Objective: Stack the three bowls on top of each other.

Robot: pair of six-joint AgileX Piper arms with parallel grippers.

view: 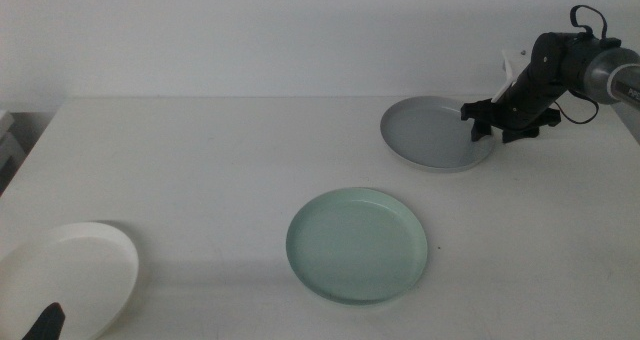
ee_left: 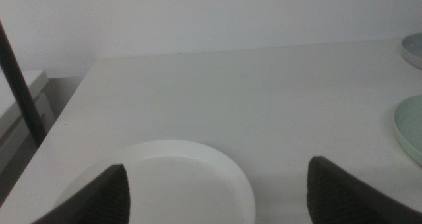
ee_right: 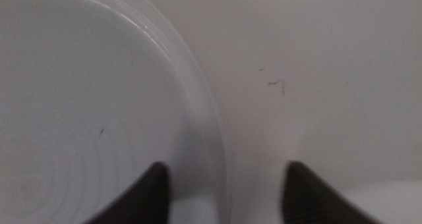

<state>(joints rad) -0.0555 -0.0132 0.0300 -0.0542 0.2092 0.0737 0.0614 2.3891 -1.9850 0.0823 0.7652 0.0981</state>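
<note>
Right gripper (ee_right: 224,184) straddles grey bowl (ee_right: 79,118) rim, in wrist and middle views.

overhead forward-down view; two close wrist views

grey bowl (view: 432,133) far right, upright | mint bowl (view: 357,243) centre-front — flat | white bowl (view: 66,277) near-left corner — all apart

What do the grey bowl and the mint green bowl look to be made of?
Grey bowl: probably glazed ceramic or melamine. The right wrist view shows faint concentric rings and a soft sheen on its rim, which the closing right gripper straddles. Mint green bowl: a smooth, satin, uniform colour, so plastic or glazed ceramic; the pictures cannot settle which.
</note>
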